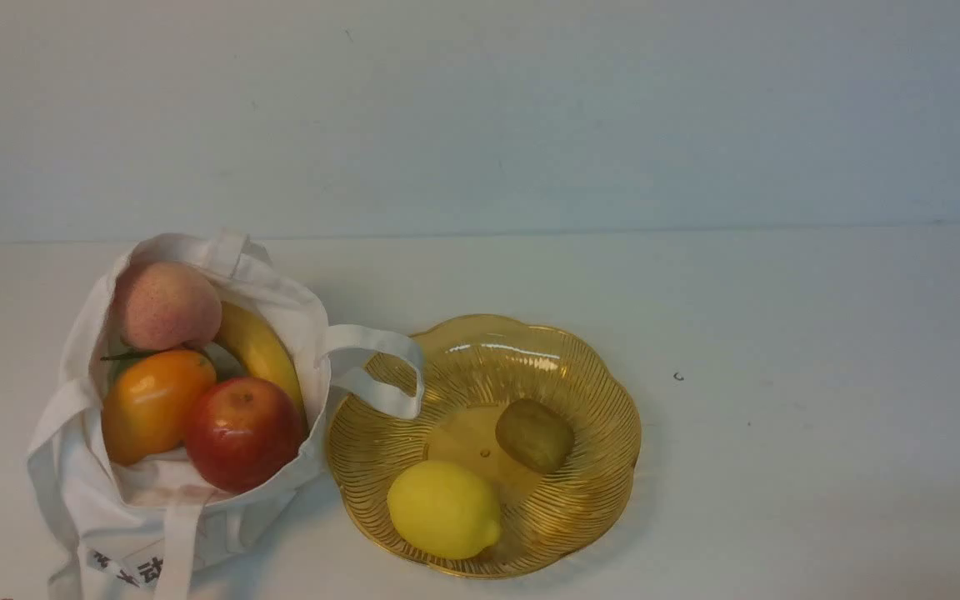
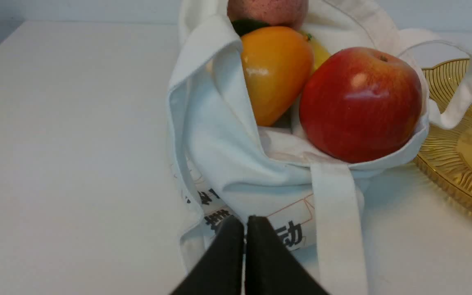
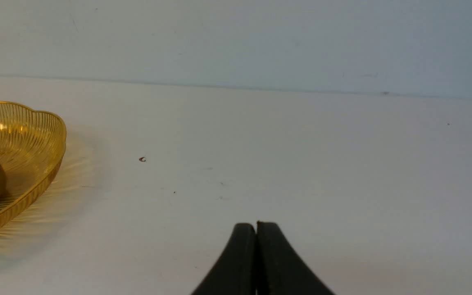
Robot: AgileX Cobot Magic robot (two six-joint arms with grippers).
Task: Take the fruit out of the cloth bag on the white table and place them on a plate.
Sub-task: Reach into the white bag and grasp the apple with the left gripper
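White table (image 1: 780, 333), pale wall behind. Left gripper (image 2: 244, 223) sits left of the plate (image 1: 597, 392), jaws pressed together, empty, near the cloth bag (image 1: 80, 492). Bag touches the plate's left rim, with a strap (image 1: 380, 371) draped over it. It holds peach (image 1: 165, 306), orange fruit (image 1: 151, 404), apple (image 1: 242, 432), banana (image 1: 262, 350). On the plate: lemon (image 1: 444, 508), brown fruit (image 1: 534, 433). Dark speck (image 1: 678, 377) right of the plate. Right gripper (image 3: 256, 225) also right, jaws together, empty.

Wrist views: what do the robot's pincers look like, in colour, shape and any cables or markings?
The left pincer and the right pincer look alike: each is two smooth matte black fingers, broad at the base and curving inward to narrow, rounded tips. No cables, markings or labels show on them. The arms themselves are out of every view.
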